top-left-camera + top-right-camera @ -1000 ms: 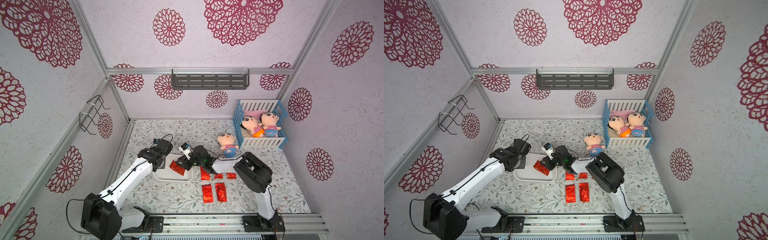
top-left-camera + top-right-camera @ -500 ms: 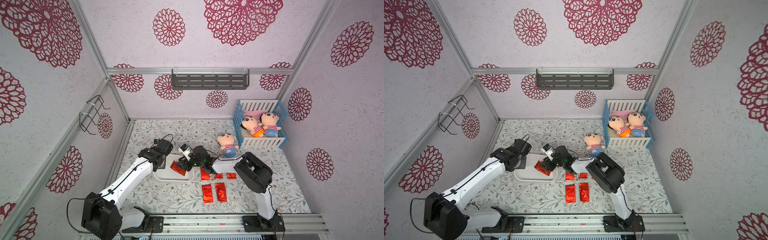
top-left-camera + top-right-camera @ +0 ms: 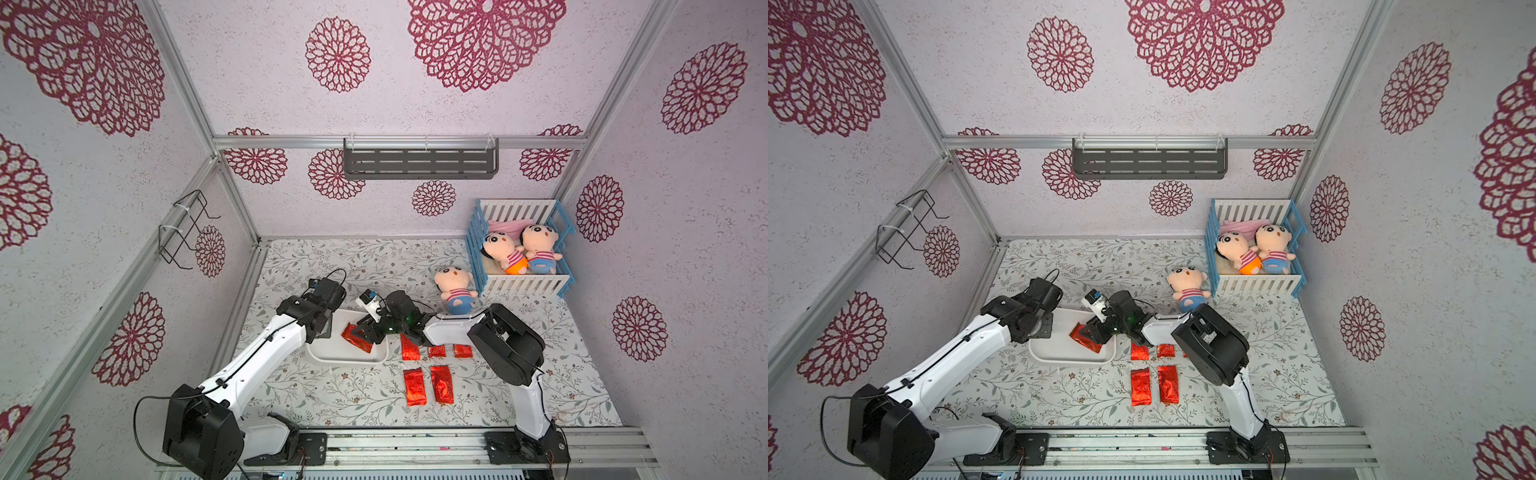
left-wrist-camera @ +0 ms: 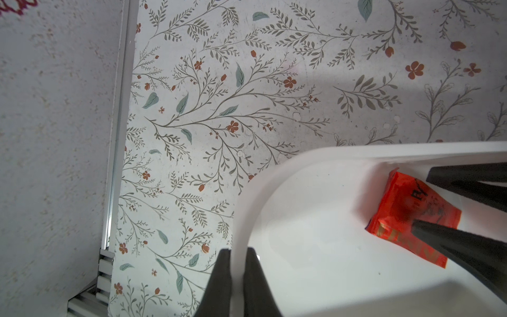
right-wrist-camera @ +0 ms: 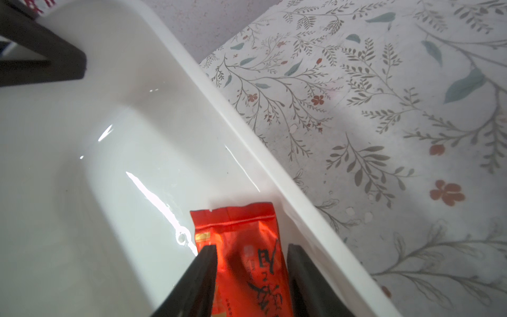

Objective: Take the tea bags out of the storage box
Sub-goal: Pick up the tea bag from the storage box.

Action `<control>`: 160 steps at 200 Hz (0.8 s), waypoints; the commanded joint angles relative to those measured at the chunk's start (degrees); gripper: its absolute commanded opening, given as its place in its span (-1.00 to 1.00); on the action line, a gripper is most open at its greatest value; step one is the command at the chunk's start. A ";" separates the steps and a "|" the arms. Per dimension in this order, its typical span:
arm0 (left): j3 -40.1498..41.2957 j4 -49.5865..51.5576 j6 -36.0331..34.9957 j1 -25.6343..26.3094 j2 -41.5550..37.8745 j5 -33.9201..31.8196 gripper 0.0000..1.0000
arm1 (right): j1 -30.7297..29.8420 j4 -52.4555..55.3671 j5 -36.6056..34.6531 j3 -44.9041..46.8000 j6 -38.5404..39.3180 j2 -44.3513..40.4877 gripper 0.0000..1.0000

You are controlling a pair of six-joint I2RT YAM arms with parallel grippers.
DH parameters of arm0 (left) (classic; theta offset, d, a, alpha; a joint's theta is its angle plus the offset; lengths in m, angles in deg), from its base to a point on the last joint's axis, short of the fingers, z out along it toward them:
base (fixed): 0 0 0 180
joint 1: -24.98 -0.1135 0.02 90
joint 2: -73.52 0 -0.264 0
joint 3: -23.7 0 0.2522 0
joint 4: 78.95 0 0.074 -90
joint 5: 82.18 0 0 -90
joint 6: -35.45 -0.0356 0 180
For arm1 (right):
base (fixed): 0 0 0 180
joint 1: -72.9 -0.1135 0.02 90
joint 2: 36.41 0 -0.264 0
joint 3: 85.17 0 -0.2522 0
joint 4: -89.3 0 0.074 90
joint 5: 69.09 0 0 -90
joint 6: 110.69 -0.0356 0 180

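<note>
One tea bag (image 5: pixel 236 227) in storage box (image 3: pixel 332 351); five on table (image 3: pixel 332 390).

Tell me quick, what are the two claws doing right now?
Left gripper: shut on the storage box rim.
Right gripper: straddling a tea bag; gripped or not, cannot tell.

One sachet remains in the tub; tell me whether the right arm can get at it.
Probably yes: the fingers of the right gripper straddle the tea bag inside the storage box, with nothing between. The left gripper pinches the rim well clear of it.
</note>
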 commanded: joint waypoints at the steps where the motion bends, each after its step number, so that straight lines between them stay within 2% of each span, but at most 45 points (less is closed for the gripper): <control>1: -0.56 0.03 -0.32 0.26 0.33 -0.65 -1.00 | 0.00 2.44 -2.39 -1.08 0.29 0.51 -0.05; 85: -0.61 0.12 -0.14 0.26 0.52 -0.41 -1.00 | -1.81 5.44 -0.62 -2.19 3.17 0.92 -0.26; 160: -0.61 0.10 -0.20 0.32 0.52 -0.30 -1.00 | -1.81 4.92 -0.50 -2.03 2.62 -0.64 -0.71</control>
